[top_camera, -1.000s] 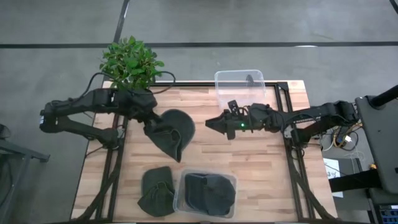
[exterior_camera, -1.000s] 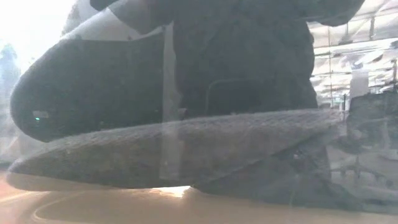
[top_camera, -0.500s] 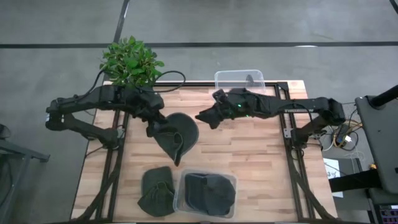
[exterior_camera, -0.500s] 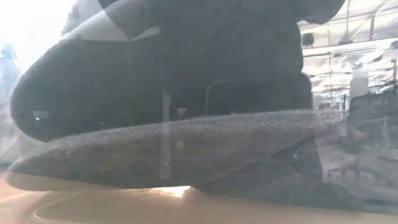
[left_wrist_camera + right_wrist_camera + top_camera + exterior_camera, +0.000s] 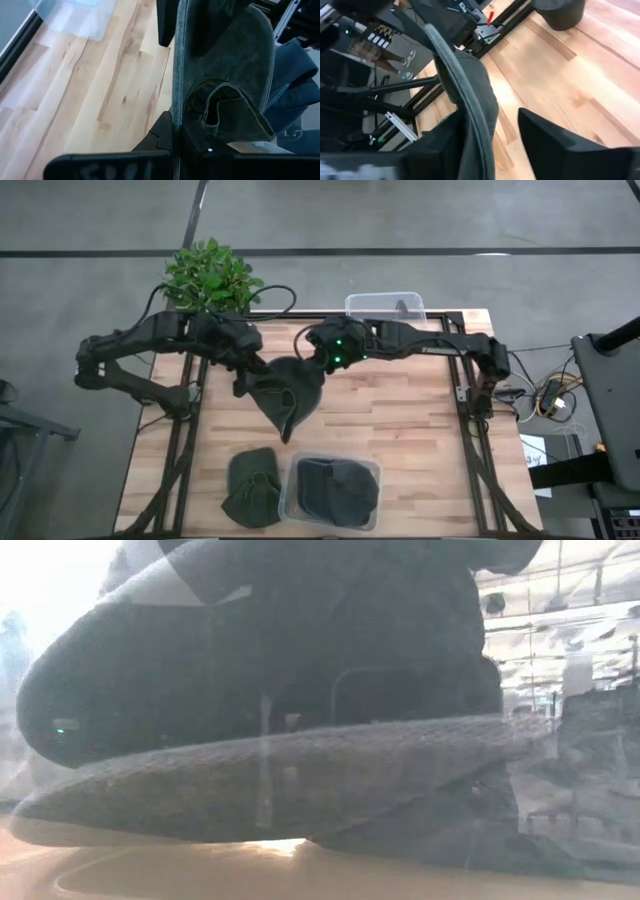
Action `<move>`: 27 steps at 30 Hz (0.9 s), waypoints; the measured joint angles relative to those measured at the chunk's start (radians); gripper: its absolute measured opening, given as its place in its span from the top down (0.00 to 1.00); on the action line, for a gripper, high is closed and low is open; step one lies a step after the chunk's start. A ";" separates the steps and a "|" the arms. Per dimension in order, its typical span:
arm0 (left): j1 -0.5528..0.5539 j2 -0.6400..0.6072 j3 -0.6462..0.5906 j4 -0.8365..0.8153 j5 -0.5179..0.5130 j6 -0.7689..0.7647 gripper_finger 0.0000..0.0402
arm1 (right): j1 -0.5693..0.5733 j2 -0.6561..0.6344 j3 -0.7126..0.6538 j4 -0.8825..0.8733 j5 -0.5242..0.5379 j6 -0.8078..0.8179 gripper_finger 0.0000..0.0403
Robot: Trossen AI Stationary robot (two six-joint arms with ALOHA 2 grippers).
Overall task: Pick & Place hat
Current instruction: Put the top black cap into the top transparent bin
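Note:
The hat (image 5: 290,392) is a dark grey-green cap, held over the middle of the table. My left gripper (image 5: 247,378) is shut on it at its left side. My right gripper (image 5: 312,363) is open at the hat's far right side. In the right wrist view its two fingers stand on either side of the hat's upturned edge (image 5: 470,107); whether they touch it I cannot tell. The left wrist view shows the hat (image 5: 235,75) edge-on, with my left gripper (image 5: 176,131) below it and the right arm's fingers (image 5: 167,22) at its far end. My left gripper pinches a thin edge of the hat (image 5: 176,102) between its two fingers, which come from the table's left. The hat stretches away from the fingers with its hollow side (image 5: 215,110) showing, and its pointed end (image 5: 285,430) droops toward the near edge.
A clear bin (image 5: 372,470) with dark hats stands at the near edge and fills the low view (image 5: 300,790). A folded hat (image 5: 252,485) lies to its left. An empty clear bin (image 5: 385,310) and a potted plant (image 5: 208,280) stand at the far edge.
My right arm has swept from the table's right side toward the left, and its open gripper now stands at the hat's far right edge. My left gripper has carried the hat a little up and to the right.

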 joint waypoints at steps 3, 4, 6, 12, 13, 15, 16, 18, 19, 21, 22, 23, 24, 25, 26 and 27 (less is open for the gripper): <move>0.000 -0.009 -0.001 -0.004 -0.001 0.003 0.98 | 0.000 0.036 0.089 -0.071 -0.007 -0.033 0.70; 0.000 -0.011 -0.003 -0.009 -0.004 0.003 0.97 | -0.001 0.045 0.113 -0.095 -0.014 -0.044 0.76; -0.001 -0.014 -0.008 -0.014 -0.017 0.007 0.97 | -0.002 0.061 0.153 -0.111 -0.026 -0.068 0.89; -0.001 -0.017 -0.009 -0.004 -0.050 0.023 0.96 | -0.001 0.064 0.189 -0.147 -0.020 -0.092 0.97; -0.001 -0.017 -0.009 -0.001 -0.053 0.022 0.96 | -0.001 0.061 0.189 -0.151 -0.018 -0.092 0.97; -0.001 -0.018 -0.009 0.004 -0.055 0.020 0.96 | -0.001 0.052 0.189 -0.157 -0.015 -0.092 0.97; 0.000 -0.018 -0.008 0.007 -0.057 0.017 0.95 | -0.001 0.049 0.189 -0.161 -0.015 -0.092 0.97; 0.000 -0.019 -0.008 0.009 -0.072 0.014 0.94 | -0.001 0.045 0.192 -0.176 -0.014 -0.092 0.97; 0.000 -0.021 -0.008 0.002 -0.082 0.014 0.93 | -0.001 0.045 0.192 -0.186 -0.012 -0.092 0.97; 0.002 -0.030 -0.009 -0.044 -0.112 0.011 0.89 | -0.002 0.036 0.191 -0.234 -0.012 -0.092 0.97; 0.002 -0.035 -0.006 -0.041 -0.123 0.011 0.87 | -0.003 0.030 0.191 -0.240 -0.008 -0.092 0.97; 0.003 -0.040 0.000 -0.041 -0.134 0.012 0.84 | -0.003 0.026 0.191 -0.247 0.004 -0.092 0.97; 0.002 -0.044 0.002 -0.057 -0.152 0.016 0.82 | -0.002 0.019 0.191 -0.265 0.013 -0.092 0.98; 0.002 -0.050 0.001 -0.086 -0.180 0.019 0.79 | -0.004 0.009 0.191 -0.290 0.019 -0.091 0.98; 0.002 -0.055 0.000 -0.098 -0.209 0.022 0.77 | -0.005 -0.001 0.191 -0.312 0.027 -0.088 0.98; 0.002 -0.063 0.000 -0.099 -0.236 0.023 0.75 | -0.006 -0.011 0.191 -0.325 0.045 -0.088 0.98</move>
